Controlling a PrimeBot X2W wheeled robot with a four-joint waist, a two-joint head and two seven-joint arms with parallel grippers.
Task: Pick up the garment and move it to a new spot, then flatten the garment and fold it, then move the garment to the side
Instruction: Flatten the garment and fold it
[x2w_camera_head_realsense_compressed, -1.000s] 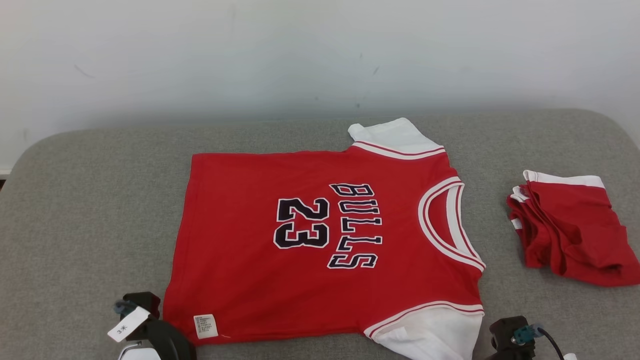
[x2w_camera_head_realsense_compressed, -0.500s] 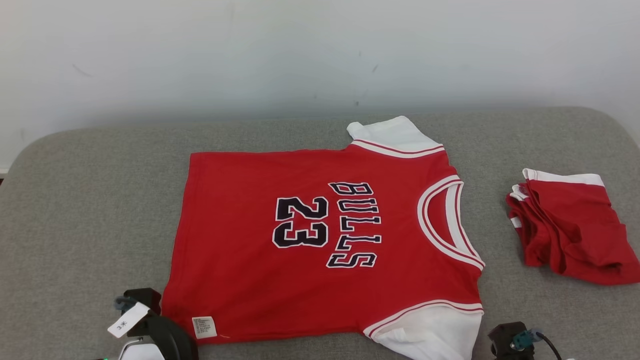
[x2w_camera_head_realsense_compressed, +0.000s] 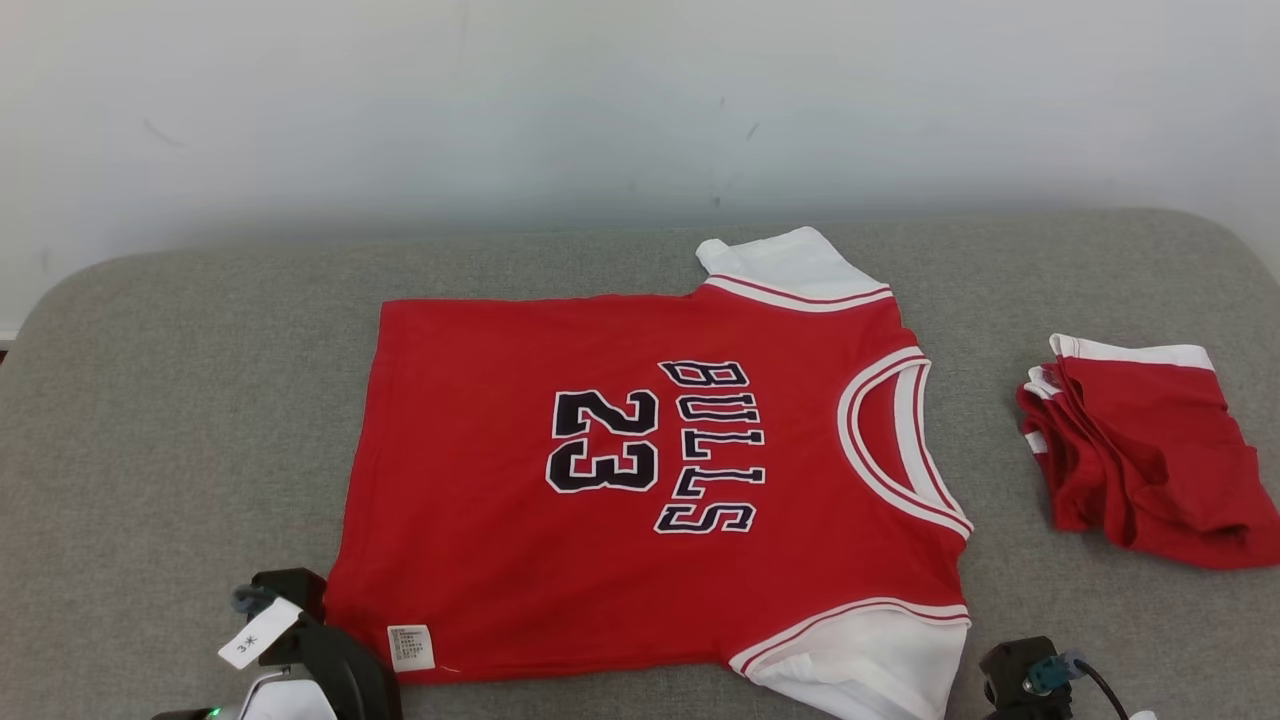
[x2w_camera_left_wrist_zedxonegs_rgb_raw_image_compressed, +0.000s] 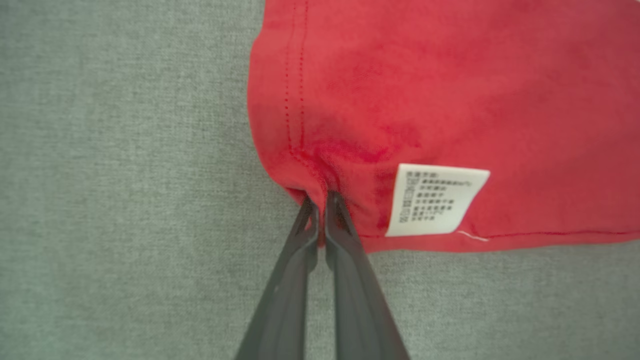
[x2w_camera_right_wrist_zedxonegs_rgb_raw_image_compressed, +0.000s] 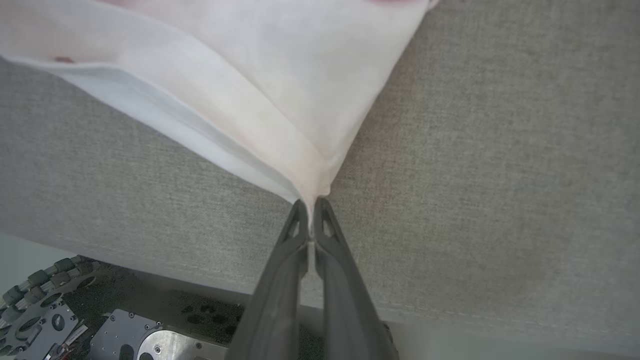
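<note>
A red jersey (x2w_camera_head_realsense_compressed: 640, 480) printed BULLS 23, with white sleeves, lies spread flat on the grey padded surface (x2w_camera_head_realsense_compressed: 180, 420), its neck toward the right. In the left wrist view my left gripper (x2w_camera_left_wrist_zedxonegs_rgb_raw_image_compressed: 320, 200) is shut on the jersey's (x2w_camera_left_wrist_zedxonegs_rgb_raw_image_compressed: 425, 90) near hem corner, just left of the white care label (x2w_camera_left_wrist_zedxonegs_rgb_raw_image_compressed: 435, 200). My right gripper (x2w_camera_right_wrist_zedxonegs_rgb_raw_image_compressed: 311, 205) is shut on the corner of the near white sleeve (x2w_camera_right_wrist_zedxonegs_rgb_raw_image_compressed: 260, 85), which is pulled to a point. The head view has my left wrist (x2w_camera_head_realsense_compressed: 300, 650) by the hem corner and my right wrist (x2w_camera_head_realsense_compressed: 1020, 675) beside the near sleeve (x2w_camera_head_realsense_compressed: 860, 660).
A second red and white garment (x2w_camera_head_realsense_compressed: 1140, 460) lies folded at the right of the surface. A pale wall (x2w_camera_head_realsense_compressed: 640, 120) stands behind. The surface's front edge (x2w_camera_right_wrist_zedxonegs_rgb_raw_image_compressed: 150, 272) runs close below my right gripper, with the robot's base (x2w_camera_right_wrist_zedxonegs_rgb_raw_image_compressed: 45, 305) under it.
Both wrists are almost where they were in the head view. The picture shifted slightly. The jersey lies almost as before.
</note>
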